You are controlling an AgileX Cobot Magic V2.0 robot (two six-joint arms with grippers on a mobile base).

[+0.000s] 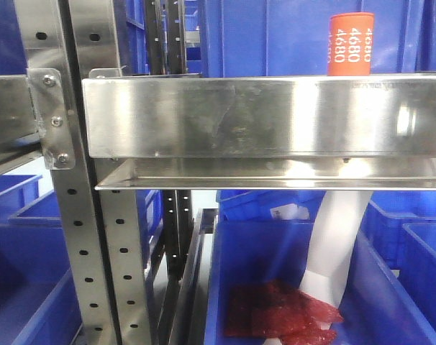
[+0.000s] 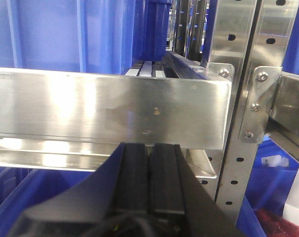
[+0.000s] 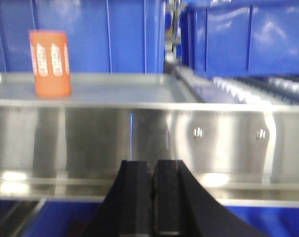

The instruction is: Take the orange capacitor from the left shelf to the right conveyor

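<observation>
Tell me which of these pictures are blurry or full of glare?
Front view: sharp, 4680 on the capacitor legible, pale glare streaks on the shelf lip. Left wrist view: a broad white glare patch on the lip, the left end effector dark and featureless. Right wrist view: soft all over, the capacitor's print smeared, bright spots on the lip.

Glossy brushed-steel left shelf [image 1: 275, 118], blue plastic bins [image 1: 275, 36]

The steel shelf [image 1: 261, 118] has a tall, shiny front lip and is bolted at its left end to perforated uprights [image 1: 78, 237]. The capacitor [image 1: 350, 44] stands upright on the shelf floor, set back from the lip. In the front view it is toward the right, with the lip hiding its base.
</observation>
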